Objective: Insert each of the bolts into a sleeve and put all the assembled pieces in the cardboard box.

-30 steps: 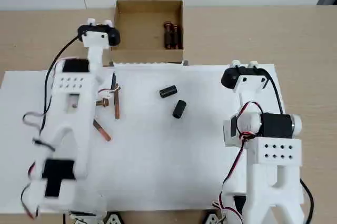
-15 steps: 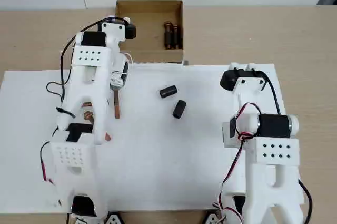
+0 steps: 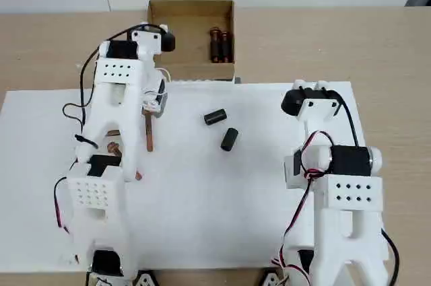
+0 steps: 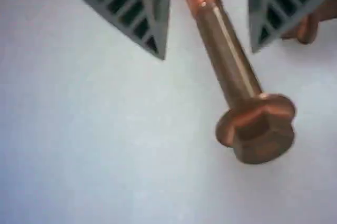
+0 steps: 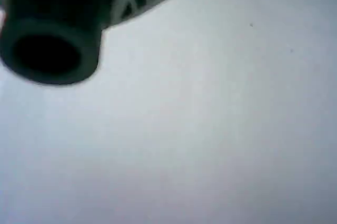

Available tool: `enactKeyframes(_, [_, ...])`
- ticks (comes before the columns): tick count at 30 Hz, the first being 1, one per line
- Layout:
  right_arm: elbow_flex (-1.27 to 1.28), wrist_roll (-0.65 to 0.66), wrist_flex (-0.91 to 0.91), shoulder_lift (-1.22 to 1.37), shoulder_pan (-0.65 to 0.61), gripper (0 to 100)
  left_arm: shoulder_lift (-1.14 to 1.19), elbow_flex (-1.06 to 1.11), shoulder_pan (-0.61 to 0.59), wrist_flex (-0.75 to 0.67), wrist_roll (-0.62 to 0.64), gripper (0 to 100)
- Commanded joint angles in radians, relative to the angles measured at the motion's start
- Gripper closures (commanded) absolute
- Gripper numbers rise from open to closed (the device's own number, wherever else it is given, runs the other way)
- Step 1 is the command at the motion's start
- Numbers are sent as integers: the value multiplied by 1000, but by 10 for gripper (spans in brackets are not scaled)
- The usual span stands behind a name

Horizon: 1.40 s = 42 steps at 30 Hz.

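Cardboard box (image 3: 156, 30) holds two assembled pieces (image 3: 219, 44) against its right wall. In front of the box, on the white sheet (image 3: 202, 212) covering the surface (image 3: 390, 44), the left gripper (image 4: 208, 50) stands open astride a copper bolt (image 4: 231, 76). Two loose sleeves (image 3: 215, 117) lie nearby. The right gripper (image 3: 311, 105) clamps a black sleeve (image 5: 50, 50).

High view: fixed overhead, looking down on the tan wooden surface (image 3: 390, 44).
Left wrist view: close over the white paper sheet (image 4: 79, 145), facing a copper hex-head bolt (image 4: 231, 76).
Right wrist view: equally close, beside a black tubular sleeve (image 5: 50, 50).
Shared: the sheet.
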Motion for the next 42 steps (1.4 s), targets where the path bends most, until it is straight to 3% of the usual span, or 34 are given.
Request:
enactKeyframes(1, [-6, -11, -16, -24, 8, 995, -8, 16, -5, -11, 2, 897])
enactKeyframes(27, [-6, -11, -15, -24, 7, 995, -6, 237, -32, -264, 0, 900])
enactKeyframes(30, [-6, -11, -16, -24, 7, 995, -6, 271, -32, -290, 0, 944])
enactKeyframes(32, [-6, -11, -16, -24, 7, 995, -6, 274, -32, -292, 0, 989])
enactKeyframes(37, [-12, -12, -13, -25, 7, 995, -18, 268, -25, -282, 2, 995])
enactKeyframes(42, [-89, -12, 33, -25, 7, 995, -20, 119, -25, -135, 3, 995])
